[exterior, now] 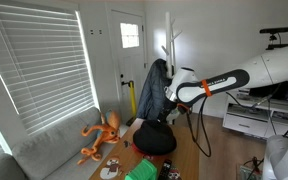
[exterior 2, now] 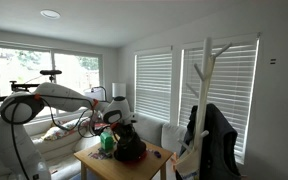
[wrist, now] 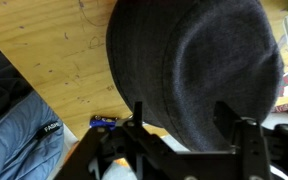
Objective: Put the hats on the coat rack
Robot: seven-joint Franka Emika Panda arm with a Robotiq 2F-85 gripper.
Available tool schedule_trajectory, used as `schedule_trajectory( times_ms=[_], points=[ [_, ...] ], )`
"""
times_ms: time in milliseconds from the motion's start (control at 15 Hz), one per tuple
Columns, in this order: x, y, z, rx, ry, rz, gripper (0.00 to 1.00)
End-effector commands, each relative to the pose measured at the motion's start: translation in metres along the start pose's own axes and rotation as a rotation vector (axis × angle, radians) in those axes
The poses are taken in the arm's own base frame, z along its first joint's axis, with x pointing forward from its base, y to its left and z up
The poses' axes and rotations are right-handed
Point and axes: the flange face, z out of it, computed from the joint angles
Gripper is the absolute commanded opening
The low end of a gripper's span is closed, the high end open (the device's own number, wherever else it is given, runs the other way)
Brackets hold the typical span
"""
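In the wrist view the black two-fingered gripper (wrist: pixel 182 122) has its jaws spread wide, one finger (wrist: pixel 136 128) on each side of the near edge of the round, wide-brimmed black fabric hat (wrist: pixel 194 65). Whether the pads touch the cloth cannot be told. The hat lies crown up on the light wooden table (wrist: pixel 54 50). A small blue object (wrist: pixel 104 121) sits just beside its brim, and a fold of blue-grey cloth (wrist: pixel 14 140) lies at the table's edge.

In both exterior views the white robot arm (exterior: pixel 234 78) reaches over the table (exterior 2: pixel 94 160) and bends down, with the gripper (exterior: pixel 172 100) hanging just above the black hat (exterior: pixel 154 138). A small green thing (exterior: pixel 142 170) rests on the table near the hat.

Beyond the table an orange long-legged plush toy (exterior: pixel 102 135) sprawls on a grey sofa (exterior: pixel 54 150) under window blinds (exterior: pixel 34 60). The tall slim white coat rack (exterior 2: pixel 206 75) stands beside the table, its upward-branching pegs bare of hats. A dark jacket (exterior 2: pixel 216 140) is draped lower on its stem. Farthest back is a white door (exterior: pixel 129 60) with a small window.
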Motion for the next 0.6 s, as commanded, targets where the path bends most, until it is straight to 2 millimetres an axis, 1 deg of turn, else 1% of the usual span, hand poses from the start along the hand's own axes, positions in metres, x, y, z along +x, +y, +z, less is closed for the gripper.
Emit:
schedule_trajectory(
  times_ms=[0, 133, 200, 400, 533],
  points=[
    [0.011, 0.002, 0.01, 0.036, -0.011, 0.001, 0.43],
    [0.013, 0.002, 0.013, 0.044, -0.017, -0.003, 0.3],
    [0.014, 0.002, 0.015, 0.047, -0.019, -0.005, 0.22],
    [0.019, -0.002, 0.011, 0.047, -0.016, -0.02, 0.02],
    [0.021, -0.005, 0.005, 0.046, -0.008, -0.031, 0.0]
  ],
)
